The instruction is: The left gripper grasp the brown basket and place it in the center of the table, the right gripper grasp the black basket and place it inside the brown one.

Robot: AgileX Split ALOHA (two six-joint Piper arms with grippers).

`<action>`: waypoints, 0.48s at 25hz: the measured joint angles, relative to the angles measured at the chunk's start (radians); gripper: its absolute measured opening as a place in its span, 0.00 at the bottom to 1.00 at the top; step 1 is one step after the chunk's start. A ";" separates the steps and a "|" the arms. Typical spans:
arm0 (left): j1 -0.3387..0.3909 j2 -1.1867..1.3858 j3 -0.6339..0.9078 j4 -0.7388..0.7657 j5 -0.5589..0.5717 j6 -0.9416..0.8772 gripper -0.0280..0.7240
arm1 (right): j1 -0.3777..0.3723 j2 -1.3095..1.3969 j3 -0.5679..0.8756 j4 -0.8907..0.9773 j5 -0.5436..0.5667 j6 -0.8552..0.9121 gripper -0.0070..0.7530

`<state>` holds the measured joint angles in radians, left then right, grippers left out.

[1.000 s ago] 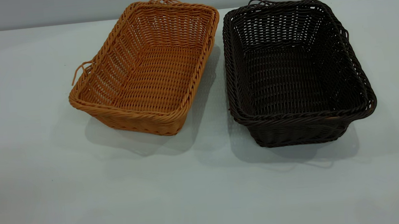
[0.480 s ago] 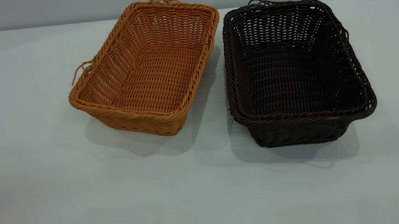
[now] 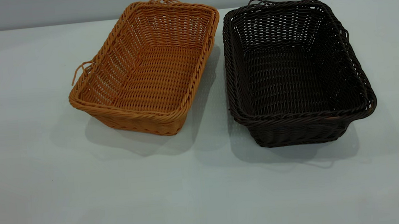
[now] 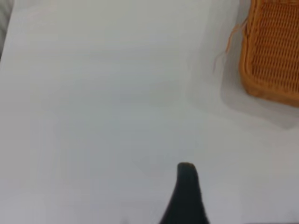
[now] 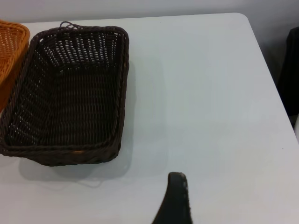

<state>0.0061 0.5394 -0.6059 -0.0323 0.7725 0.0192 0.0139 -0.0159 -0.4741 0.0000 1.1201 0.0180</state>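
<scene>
On the table [image 3: 49, 191], brown basket [image 3: 146, 70] beside black basket [image 3: 296, 72], both unmoved.

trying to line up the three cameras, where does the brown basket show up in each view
Exterior view: the brown basket sits left of centre, toward the far edge of the table.
Left wrist view: only one corner of the brown basket shows, cut off by the upper right edge of the picture.
Right wrist view: a sliver of the brown basket shows at the left edge.
Shared landmark: the black basket beside it, also in the right wrist view; not in the left wrist view.
</scene>
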 joint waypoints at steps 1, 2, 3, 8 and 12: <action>0.000 0.069 -0.014 -0.007 -0.052 0.014 0.76 | 0.000 0.000 0.000 0.000 0.000 0.003 0.76; 0.000 0.140 -0.030 -0.010 -0.093 0.028 0.76 | 0.000 0.000 0.000 0.000 0.000 0.007 0.76; 0.000 0.198 -0.045 -0.012 -0.136 0.037 0.76 | 0.000 0.000 0.000 0.000 0.000 0.013 0.76; -0.011 0.549 -0.174 -0.030 -0.269 0.058 0.76 | 0.000 0.000 0.000 0.000 0.000 0.028 0.76; -0.060 0.795 -0.303 -0.030 -0.341 0.073 0.76 | 0.000 0.000 -0.010 0.000 0.008 0.030 0.76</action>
<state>-0.0538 1.3345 -0.9089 -0.0621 0.4318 0.0919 0.0139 -0.0159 -0.4845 0.0000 1.1277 0.0484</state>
